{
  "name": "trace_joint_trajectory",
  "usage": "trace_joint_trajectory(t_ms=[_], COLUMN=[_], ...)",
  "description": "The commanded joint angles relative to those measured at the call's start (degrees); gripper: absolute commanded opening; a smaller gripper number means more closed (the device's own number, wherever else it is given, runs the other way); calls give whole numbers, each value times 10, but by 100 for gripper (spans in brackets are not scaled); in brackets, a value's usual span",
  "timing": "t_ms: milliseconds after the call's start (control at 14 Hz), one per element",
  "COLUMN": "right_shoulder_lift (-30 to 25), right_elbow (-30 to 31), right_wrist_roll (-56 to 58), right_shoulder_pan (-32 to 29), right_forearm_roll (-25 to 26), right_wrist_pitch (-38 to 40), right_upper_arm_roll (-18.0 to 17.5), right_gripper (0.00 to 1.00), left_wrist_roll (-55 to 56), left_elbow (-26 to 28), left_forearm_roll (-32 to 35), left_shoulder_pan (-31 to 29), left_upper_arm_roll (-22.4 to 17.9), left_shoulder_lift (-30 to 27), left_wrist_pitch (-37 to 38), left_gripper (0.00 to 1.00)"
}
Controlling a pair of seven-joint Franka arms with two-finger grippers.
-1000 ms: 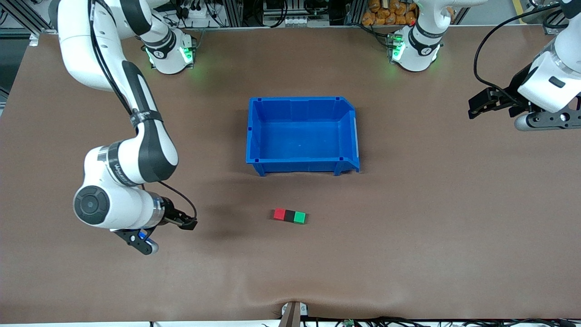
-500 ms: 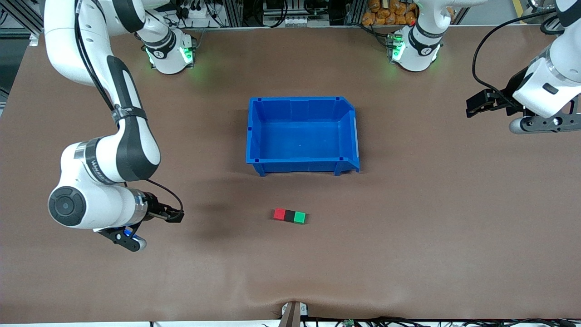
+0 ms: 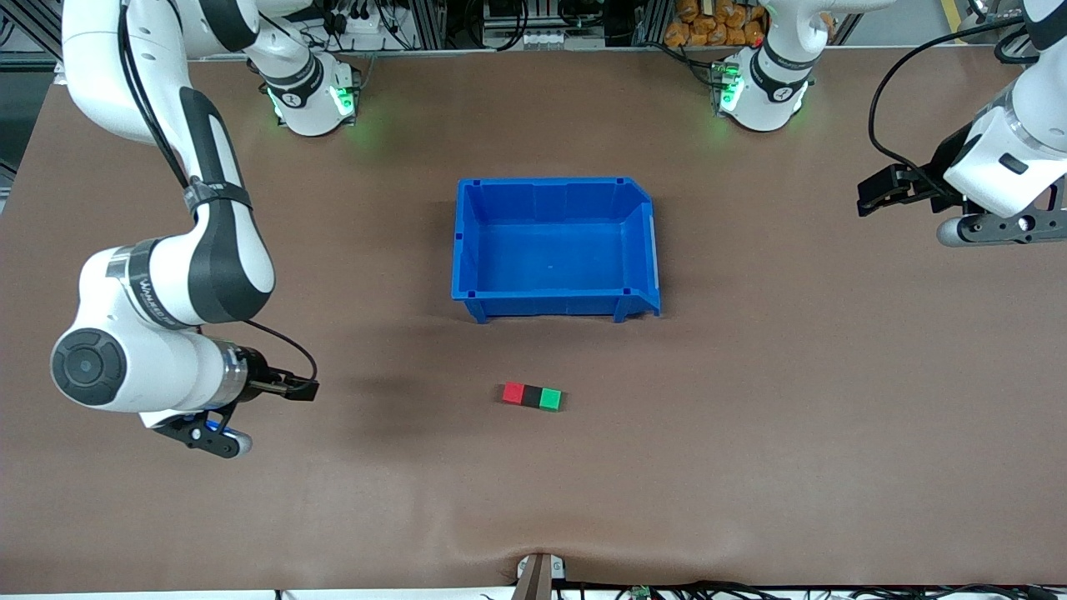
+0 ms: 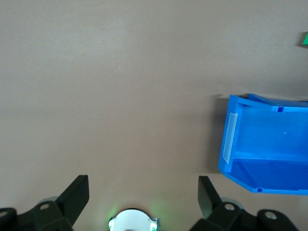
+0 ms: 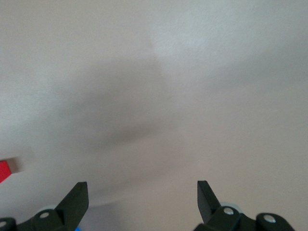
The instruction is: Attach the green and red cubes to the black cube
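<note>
Table: brown matte tabletop point(image 3: 750, 467) fills pretty much the whole front view, with cables and clutter along the edge where the arm bases stand.
Cubes: closest to the front camera, three small plain cubes sit in one tight row, touching side to side. Bright red cube point(image 3: 513, 393) is at the right arm's end of the row, matte black cube point(image 3: 532, 396) in the middle, bright green cube point(image 3: 549, 399) at the left arm's end. Nothing is gripping them.
Right gripper: right gripper point(image 3: 218, 433) hangs over bare table toward the right arm's end, well apart from the cubes. Its wrist view shows the two black fingers point(image 5: 77, 199) spread wide with nothing between them, plus a sliver of the red cube at the frame edge.
Bin: open-topped blue plastic bin point(image 3: 467, 250) sits mid-table, farther from the front camera than the cube row, nothing visible inside.
Left gripper: left gripper point(image 3: 900, 193) is up over the table at the left arm's end, well apart from the bin. Fingers point(image 4: 74, 195) also spread wide, holding nothing; the wrist view catches the bin and a corner of green.
</note>
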State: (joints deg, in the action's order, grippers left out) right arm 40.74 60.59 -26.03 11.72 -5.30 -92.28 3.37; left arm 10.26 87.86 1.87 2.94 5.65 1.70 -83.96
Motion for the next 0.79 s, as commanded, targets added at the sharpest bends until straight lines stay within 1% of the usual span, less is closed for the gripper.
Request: trace_joint_trajectory(t_ms=[0, 214, 286, 500, 714], right_shoulder_lift=[-23, -39, -42, -43, -54], right_elbow=[10, 12, 12, 11, 11], right_wrist_roll=[35, 79, 84, 83, 105], right_shoulder_pan=[-12, -20, -27, -39, -52], right_forearm_roll=[17, 18, 17, 16, 13], right_wrist_pitch=[24, 26, 26, 52, 54], right_upper_arm_roll=[-13, -13, -13, -13, -20], right_gripper=[100, 100, 100, 100, 100], left_wrist_roll=[-6, 1, -1, -1, 5], left_elbow=[-8, -20, -18, -22, -22], left_forearm_roll=[-7, -11, -19, -36, -36], left_shoulder_pan=[-3, 4, 1, 1, 4], left_upper_arm_roll=[1, 3, 15, 15, 16], left_shoulder_lift=[-4, -4, -3, 8, 12], left_wrist_pitch=[12, 13, 13, 9, 9], left_gripper=[100, 100, 100, 100, 100])
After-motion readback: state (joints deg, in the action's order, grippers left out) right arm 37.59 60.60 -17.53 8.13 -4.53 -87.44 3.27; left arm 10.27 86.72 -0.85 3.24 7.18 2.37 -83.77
